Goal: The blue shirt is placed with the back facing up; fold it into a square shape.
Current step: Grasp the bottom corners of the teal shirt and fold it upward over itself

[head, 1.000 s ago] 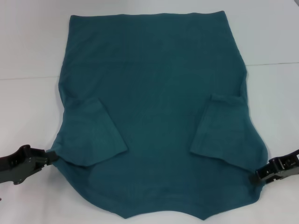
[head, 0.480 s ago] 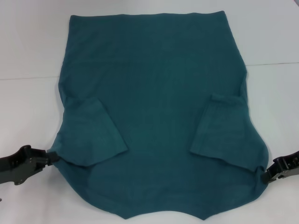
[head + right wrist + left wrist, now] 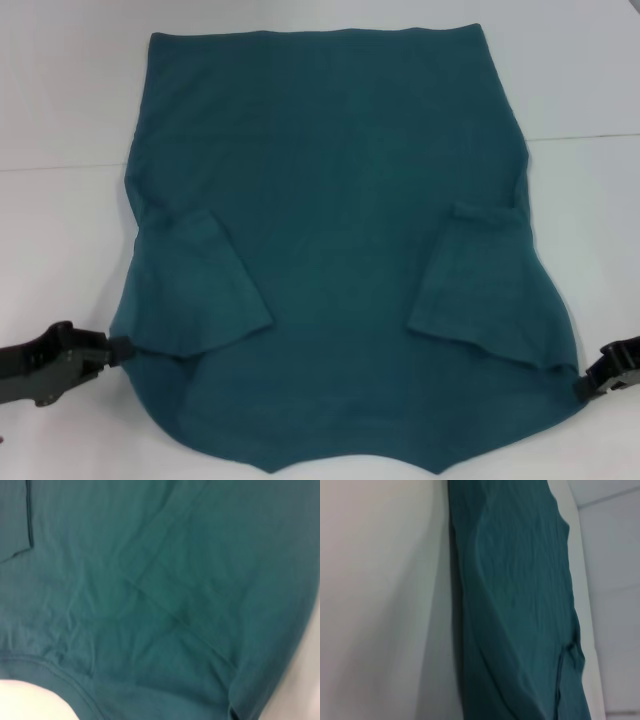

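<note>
The blue shirt [image 3: 335, 230] lies spread flat on the white table [image 3: 60, 90], plain side up, with both short sleeves folded in over the body. My left gripper [image 3: 120, 350] is at the shirt's near left corner, its narrow tip pinched on the fabric edge. At the near right corner, almost at the picture's border, my right gripper [image 3: 582, 385] is pinched on the edge in the same way. The left wrist view looks low along the blue shirt [image 3: 520, 605]. The blue shirt [image 3: 165, 590] fills the right wrist view, with its curved neckline at one corner.
The table has a seam line [image 3: 585, 137] across its far part. Bare white surface surrounds the shirt on the left, the right and beyond the far hem [image 3: 320, 34].
Both grippers have shifted toward the near edge, the right one also outward to the right. The shirt's near right corner has stretched out after it.
</note>
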Motion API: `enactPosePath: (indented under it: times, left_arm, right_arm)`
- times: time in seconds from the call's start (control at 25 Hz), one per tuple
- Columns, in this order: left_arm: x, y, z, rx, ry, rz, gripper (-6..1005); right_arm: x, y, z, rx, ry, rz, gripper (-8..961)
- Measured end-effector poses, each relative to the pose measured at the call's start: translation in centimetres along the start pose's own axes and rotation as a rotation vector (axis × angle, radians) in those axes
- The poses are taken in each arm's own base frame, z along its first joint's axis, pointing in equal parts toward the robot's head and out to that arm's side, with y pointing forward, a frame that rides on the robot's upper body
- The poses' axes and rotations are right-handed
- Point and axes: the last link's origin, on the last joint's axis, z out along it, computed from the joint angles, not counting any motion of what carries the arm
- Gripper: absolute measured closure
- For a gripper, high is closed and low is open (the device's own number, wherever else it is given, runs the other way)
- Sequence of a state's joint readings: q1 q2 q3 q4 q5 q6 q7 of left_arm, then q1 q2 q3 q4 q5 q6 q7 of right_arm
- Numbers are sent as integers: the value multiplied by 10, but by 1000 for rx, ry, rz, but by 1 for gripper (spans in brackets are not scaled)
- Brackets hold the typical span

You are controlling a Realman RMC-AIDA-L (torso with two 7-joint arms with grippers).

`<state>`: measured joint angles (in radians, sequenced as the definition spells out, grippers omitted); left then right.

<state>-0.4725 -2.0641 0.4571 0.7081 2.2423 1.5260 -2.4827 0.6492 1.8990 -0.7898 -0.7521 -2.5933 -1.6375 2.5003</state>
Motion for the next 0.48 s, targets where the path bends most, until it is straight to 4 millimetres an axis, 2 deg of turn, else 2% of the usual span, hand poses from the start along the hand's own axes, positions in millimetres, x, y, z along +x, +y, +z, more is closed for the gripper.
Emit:
enactPosePath:
  times: [0.16,0.48]
  left_arm:
    - [-6,2,-5,-2,-57,14,961]
    - [-25,-5,-26,71,-170,16,959]
  right_arm:
    - [5,0,-6,-10,29,1,906]
    - [20,5,-14,-27,134,-16,907]
